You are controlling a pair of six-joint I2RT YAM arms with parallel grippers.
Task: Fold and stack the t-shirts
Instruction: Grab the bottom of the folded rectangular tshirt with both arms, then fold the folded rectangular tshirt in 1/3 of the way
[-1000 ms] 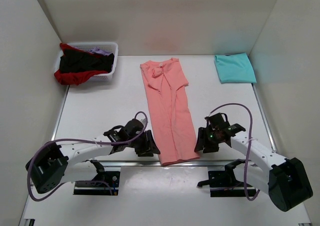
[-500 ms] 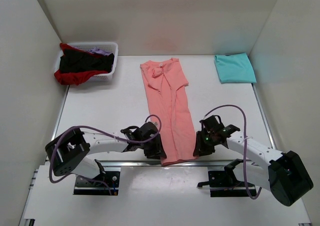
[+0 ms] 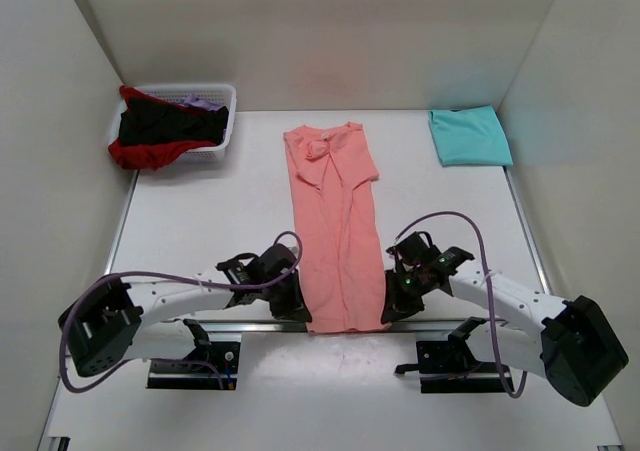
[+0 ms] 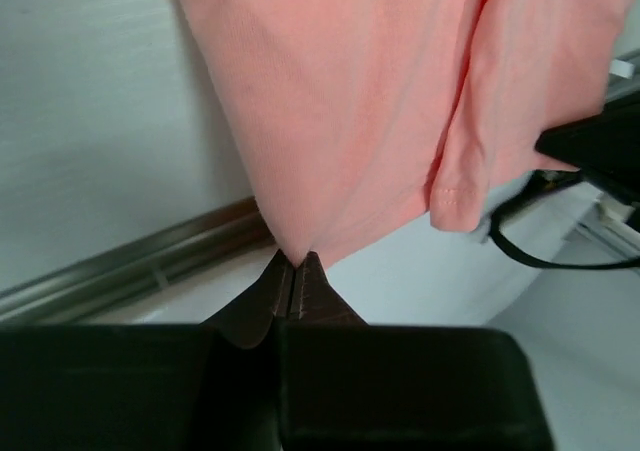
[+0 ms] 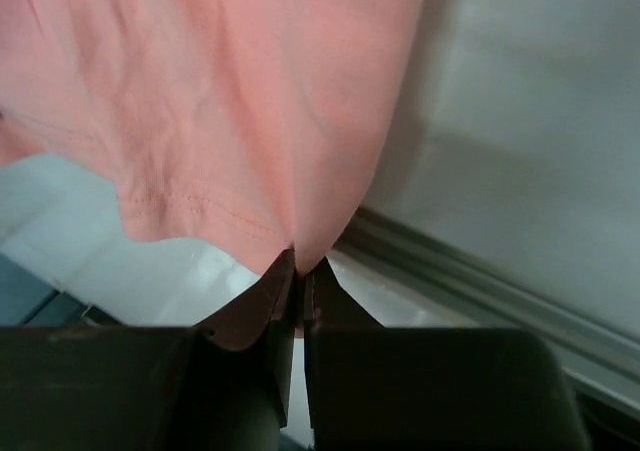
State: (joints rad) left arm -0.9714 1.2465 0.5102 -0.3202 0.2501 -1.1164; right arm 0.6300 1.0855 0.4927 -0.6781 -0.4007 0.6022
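A salmon-pink t-shirt (image 3: 332,226) lies lengthwise down the middle of the table, folded into a long strip, collar end far. My left gripper (image 3: 298,309) is shut on its near left hem corner; in the left wrist view the pink cloth (image 4: 350,121) runs into the closed fingertips (image 4: 296,267). My right gripper (image 3: 390,309) is shut on the near right hem corner, the cloth (image 5: 220,101) pinched at the tips (image 5: 300,263). A folded turquoise t-shirt (image 3: 469,136) lies at the far right. Black, red and lilac shirts (image 3: 165,131) fill the basket.
The white slatted basket (image 3: 228,131) stands at the far left corner. A metal rail (image 3: 240,325) runs along the table's near edge just under both grippers. White walls close in the table on the left, back and right.
Both grippers have closed on the pink shirt's near hem corners. The hem end has shifted a little left and the cloth is drawn straighter.
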